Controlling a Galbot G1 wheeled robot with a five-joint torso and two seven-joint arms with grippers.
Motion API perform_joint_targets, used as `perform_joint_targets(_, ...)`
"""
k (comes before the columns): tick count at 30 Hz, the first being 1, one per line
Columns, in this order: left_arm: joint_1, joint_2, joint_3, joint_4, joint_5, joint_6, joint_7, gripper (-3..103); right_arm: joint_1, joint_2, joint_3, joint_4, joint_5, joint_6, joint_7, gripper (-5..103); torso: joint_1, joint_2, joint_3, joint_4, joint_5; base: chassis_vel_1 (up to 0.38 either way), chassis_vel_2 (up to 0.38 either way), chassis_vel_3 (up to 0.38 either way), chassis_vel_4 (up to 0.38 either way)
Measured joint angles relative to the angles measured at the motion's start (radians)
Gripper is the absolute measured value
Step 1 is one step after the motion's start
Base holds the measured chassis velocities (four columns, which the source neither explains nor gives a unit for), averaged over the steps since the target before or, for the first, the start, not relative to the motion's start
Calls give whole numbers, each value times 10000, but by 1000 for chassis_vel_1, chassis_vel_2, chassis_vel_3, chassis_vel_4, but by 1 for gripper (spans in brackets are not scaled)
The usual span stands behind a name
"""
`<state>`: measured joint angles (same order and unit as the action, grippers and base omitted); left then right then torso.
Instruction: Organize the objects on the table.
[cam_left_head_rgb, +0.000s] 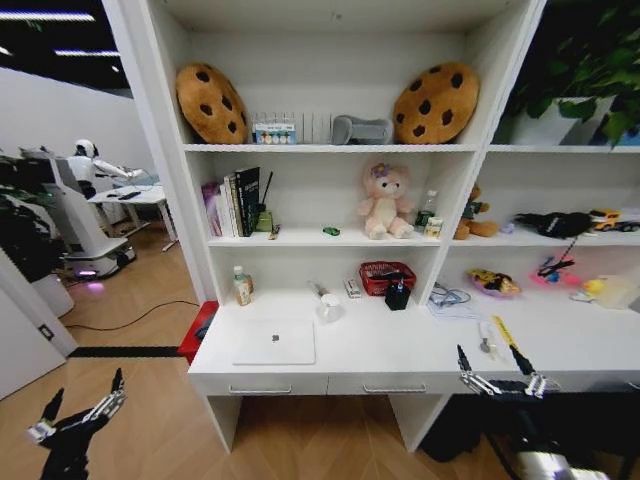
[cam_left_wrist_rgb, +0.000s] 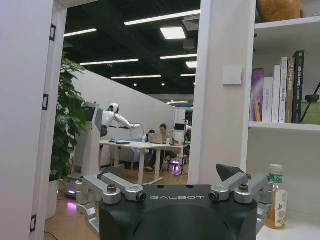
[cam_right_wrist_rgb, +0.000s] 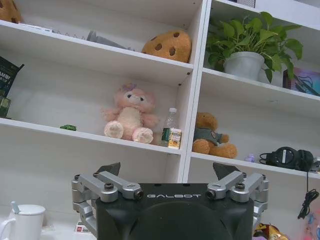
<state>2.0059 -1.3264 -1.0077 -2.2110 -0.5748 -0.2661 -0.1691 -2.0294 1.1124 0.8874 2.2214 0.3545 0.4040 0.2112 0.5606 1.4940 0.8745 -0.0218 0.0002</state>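
Your left claw (cam_left_head_rgb: 85, 405) hangs high over the wooden floor, well off the left end of the worktop (cam_left_head_rgb: 400, 352), with its fingers spread and nothing between them; the left wrist view shows the same released fingers (cam_left_wrist_rgb: 100, 192) pointing past the shelf unit's side panel. Your right claw (cam_left_head_rgb: 498, 382) sits at the worktop's front edge toward the right, also released and empty, aimed at the shelves in the right wrist view. The silver laptop (cam_left_head_rgb: 275, 342) lies closed and flat on the left part of the worktop, above the left drawer. The tiny green toy car (cam_left_head_rgb: 331, 231) is on the middle shelf, left of the pink plush (cam_left_head_rgb: 385, 202), and you can see it there in the right wrist view too (cam_right_wrist_rgb: 68, 127). A red basket (cam_left_head_rgb: 386, 277) stands at the back of the worktop with something dark in it that you cannot make out; a black bottle (cam_left_head_rgb: 398, 293) stands just in front of it. The white mug (cam_left_head_rgb: 329, 307) stands left of the basket, with a handle-like end sticking up from it (cam_right_wrist_rgb: 15, 207). The yellow ruler (cam_left_head_rgb: 510, 347) lies near your right claw, with a pen-like thing (cam_left_head_rgb: 484, 340) beside it.
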Motion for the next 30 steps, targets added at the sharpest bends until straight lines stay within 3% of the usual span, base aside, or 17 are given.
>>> perform_joint_targets(30, 0, 0, 0, 0, 0, 0, -1, 100, -1, 0, 0, 1, 0, 0, -1, 100, -2, 0, 0, 6, 2, 154, -156, -152, 152)
